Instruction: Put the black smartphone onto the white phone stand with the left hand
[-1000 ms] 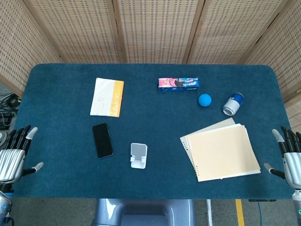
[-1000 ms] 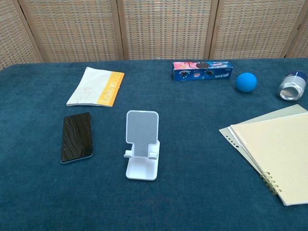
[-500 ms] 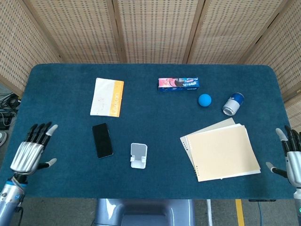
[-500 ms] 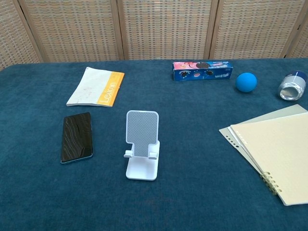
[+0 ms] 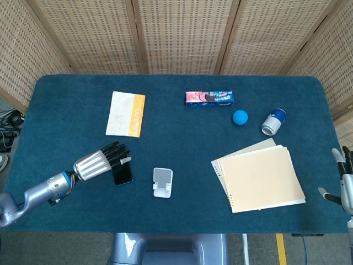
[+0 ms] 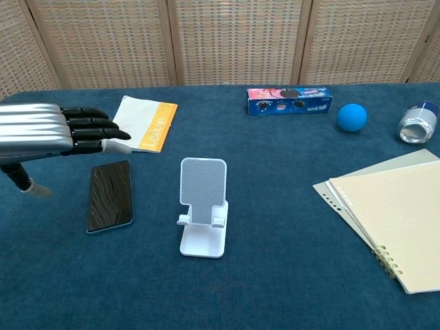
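The black smartphone (image 6: 109, 196) lies flat on the blue table, left of the white phone stand (image 6: 203, 206); in the head view the smartphone (image 5: 123, 174) is partly covered by my left hand. My left hand (image 5: 100, 162) hovers over the phone's far end with its fingers stretched out toward the right and holds nothing; the chest view shows the left hand (image 6: 58, 130) above the table, apart from the phone. The stand (image 5: 162, 182) is upright and bare. My right hand (image 5: 345, 182) shows only at the right edge of the head view, open, off the table's right side.
A white and orange booklet (image 5: 126, 113) lies behind the phone. A cookie box (image 5: 209, 99), a blue ball (image 5: 240, 117) and a tipped can (image 5: 273, 122) sit at the back right. Spiral notebooks (image 5: 259, 174) lie at the right front.
My left hand has swung from the table's left edge rightward over the far end of the phone. The right hand slid slightly further out of view. Phone and stand have not moved.
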### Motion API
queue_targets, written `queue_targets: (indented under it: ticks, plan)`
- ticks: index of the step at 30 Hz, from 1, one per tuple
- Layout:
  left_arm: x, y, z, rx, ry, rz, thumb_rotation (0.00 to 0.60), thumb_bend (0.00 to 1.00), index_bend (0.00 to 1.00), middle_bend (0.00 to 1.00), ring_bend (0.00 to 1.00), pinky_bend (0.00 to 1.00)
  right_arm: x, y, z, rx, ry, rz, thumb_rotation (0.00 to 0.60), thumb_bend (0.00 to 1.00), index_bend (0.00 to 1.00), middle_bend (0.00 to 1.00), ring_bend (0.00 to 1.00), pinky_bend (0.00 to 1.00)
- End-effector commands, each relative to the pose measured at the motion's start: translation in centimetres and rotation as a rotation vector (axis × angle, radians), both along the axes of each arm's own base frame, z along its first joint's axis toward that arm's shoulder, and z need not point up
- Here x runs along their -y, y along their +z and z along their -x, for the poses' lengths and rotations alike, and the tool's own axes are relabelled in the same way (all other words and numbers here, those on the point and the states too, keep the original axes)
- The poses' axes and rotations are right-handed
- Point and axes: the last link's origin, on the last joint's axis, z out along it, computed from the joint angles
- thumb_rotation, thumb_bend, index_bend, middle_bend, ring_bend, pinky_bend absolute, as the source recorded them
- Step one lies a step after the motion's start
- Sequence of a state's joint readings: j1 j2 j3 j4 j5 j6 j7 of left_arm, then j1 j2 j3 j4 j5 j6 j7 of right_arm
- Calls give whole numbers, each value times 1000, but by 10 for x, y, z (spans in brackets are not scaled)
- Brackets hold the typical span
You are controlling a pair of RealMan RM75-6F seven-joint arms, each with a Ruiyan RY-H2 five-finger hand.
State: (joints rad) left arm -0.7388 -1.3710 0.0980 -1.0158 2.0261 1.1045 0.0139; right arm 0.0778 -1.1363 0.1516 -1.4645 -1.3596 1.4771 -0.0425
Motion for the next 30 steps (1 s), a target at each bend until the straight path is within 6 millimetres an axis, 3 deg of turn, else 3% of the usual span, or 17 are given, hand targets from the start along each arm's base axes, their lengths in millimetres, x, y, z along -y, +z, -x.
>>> queue_targets:
  ticks: [1,24,30]
  plan:
    - [-20,-22,-9,-57,-76,100,600,0,0,0,60,133,1,1,3,-2,-12,6,600,0,0,0,0,0]
    - [-33,-45,-1,-133,-118,210,600,0,73,26,127,189,3,3,5,9,-23,17,600,0,0,0,0,0]
    - [-36,-45,2,-148,-112,205,600,0,131,81,164,214,4,4,6,11,-29,22,600,0,0,0,0,0]
